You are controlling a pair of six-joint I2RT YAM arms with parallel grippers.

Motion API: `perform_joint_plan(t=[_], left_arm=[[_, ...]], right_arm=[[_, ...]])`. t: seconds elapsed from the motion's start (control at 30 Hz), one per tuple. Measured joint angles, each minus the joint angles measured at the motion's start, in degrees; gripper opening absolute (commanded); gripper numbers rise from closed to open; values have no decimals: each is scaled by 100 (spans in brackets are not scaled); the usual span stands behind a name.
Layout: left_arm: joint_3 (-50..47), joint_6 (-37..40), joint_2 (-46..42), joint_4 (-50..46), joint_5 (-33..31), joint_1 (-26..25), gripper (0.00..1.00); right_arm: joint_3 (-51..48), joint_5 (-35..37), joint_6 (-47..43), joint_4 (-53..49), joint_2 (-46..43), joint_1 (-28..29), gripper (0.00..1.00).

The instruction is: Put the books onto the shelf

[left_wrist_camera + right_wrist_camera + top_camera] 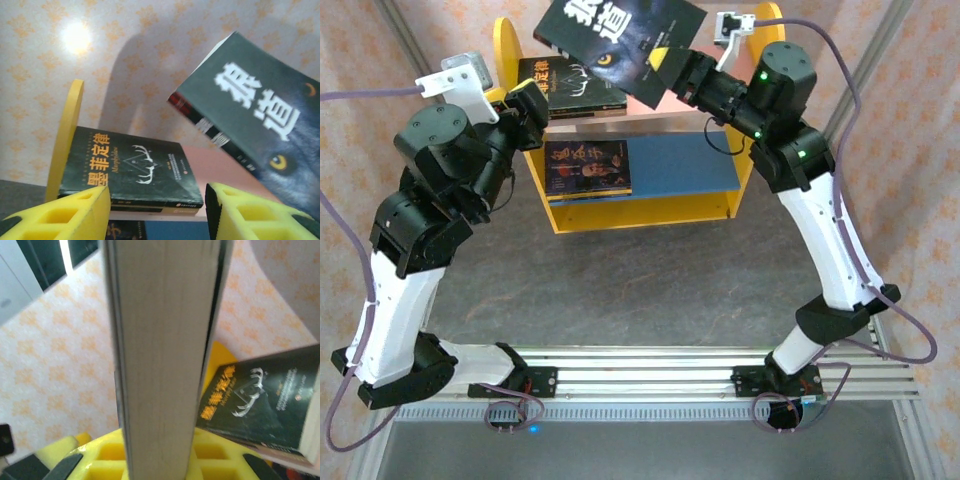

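- A wall of pale cloth [920, 150] with orange flowers is hanging all around a grey table [650, 290].
- Shiny metal rails [640, 365] are running along the near edge of the table, and the two arms are standing on them.
- One shelf [650, 212] is sitting at the far middle of the table. It is showing a pink upper board [660, 113], a blue lower board [685, 165] and yellow sides.
- I am counting at least four books, one shelf and two claws.
- The first book, the antler book [570, 85], is lying flat on another book on the left part of the pink board. Its cover is dark with yellow letters and white antlers.
- The second book, the portrait book [587, 167], is lying flat on the left part of the blue board.
- The third book, the wolf book [615, 40], is hanging tilted in the air over the shelf. It is dark with big white letters and a yellow eye.
- The right claw [670, 70] is pinching the wolf book by its right edge. In the right wrist view the book's pale page edge is standing between the yellow pads [105, 455].
- The left claw [532, 102] is hovering by the left side of the shelf, near the antler book. Its yellow fingers [60, 215] are standing wide apart, holding nothing.
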Motion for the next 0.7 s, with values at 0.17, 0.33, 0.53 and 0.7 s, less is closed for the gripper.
perform_joint_plan(t=[0.17,0.33,0.53,0.7], left_arm=[[448,149,352,-533,162,170,52],[857,221,837,-922,597,514,52],[1419,205,1497,-1246,1453,1182,52],[1926,122,2059,-1462,2031,1556,52]], right_arm=[[280,-249,-243,-577,476,-66,16],[697,-415,-452,-1110,953,-85,16],[1255,-588,-595,-1429,1307,-87,16],[1665,-695,-614,-1471,1530,-87,17]])
